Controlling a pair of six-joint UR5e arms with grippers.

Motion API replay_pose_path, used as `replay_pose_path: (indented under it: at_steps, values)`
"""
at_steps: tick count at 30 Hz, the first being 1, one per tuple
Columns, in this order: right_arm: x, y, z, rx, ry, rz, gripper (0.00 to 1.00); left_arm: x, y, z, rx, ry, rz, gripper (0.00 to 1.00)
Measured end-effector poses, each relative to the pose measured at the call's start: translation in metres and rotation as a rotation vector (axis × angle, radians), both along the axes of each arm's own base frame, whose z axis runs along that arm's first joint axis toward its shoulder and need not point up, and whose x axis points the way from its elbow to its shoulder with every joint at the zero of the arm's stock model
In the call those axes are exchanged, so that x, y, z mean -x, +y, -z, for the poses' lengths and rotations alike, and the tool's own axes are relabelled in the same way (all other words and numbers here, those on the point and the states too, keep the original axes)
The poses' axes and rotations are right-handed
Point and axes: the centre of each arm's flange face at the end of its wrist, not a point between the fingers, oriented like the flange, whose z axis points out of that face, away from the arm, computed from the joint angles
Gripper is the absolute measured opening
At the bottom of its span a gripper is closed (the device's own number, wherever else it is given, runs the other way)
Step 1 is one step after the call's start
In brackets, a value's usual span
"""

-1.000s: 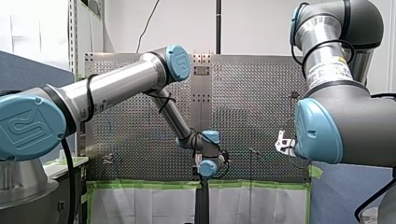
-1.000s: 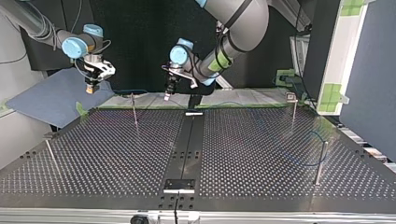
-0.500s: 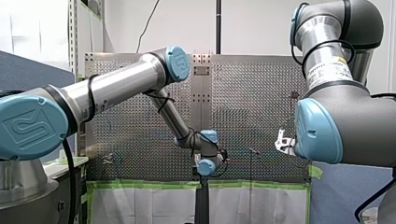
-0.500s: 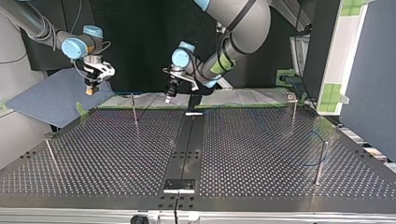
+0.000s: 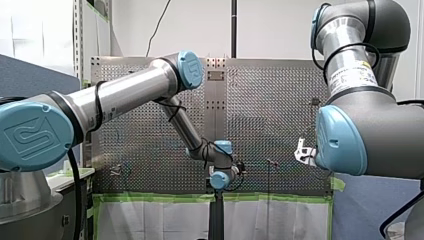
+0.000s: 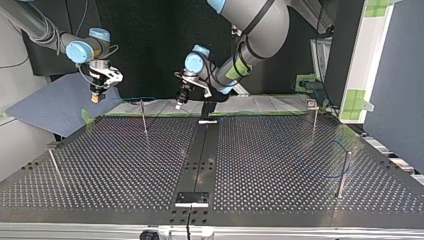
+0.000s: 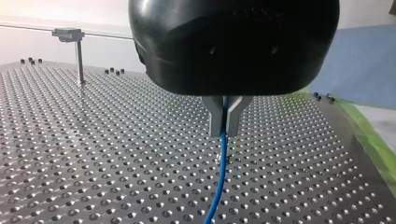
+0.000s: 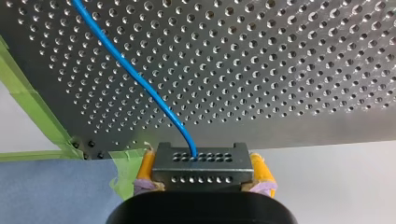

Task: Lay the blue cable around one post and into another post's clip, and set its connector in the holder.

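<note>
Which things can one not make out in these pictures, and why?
Left wrist view: the blue cable leaves the picture shortly past the fingers.
Top view: it is too thin to trace around any post.
Front view: my right arm hides the connector.

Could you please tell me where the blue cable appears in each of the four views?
Front view: not discernible.
Top view: blue cable, a faint line by the near-right post.
Left wrist view: cable pinched in my left gripper.
Right wrist view: cable leaving the connector held by my right gripper.
Shared landmark: the perforated table.
</note>
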Motion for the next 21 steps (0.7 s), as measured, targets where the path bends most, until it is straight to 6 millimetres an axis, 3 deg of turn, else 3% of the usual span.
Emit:
replay_pose_path:
  at_steps: [21]
  values:
    - [0.0021, -0.0029, 0.0003, 0.021, -0.008, 0.006, 0.0, -0.0043, 0.0016, 0.0021, 0.005, 0.0, 0.024, 0.01]
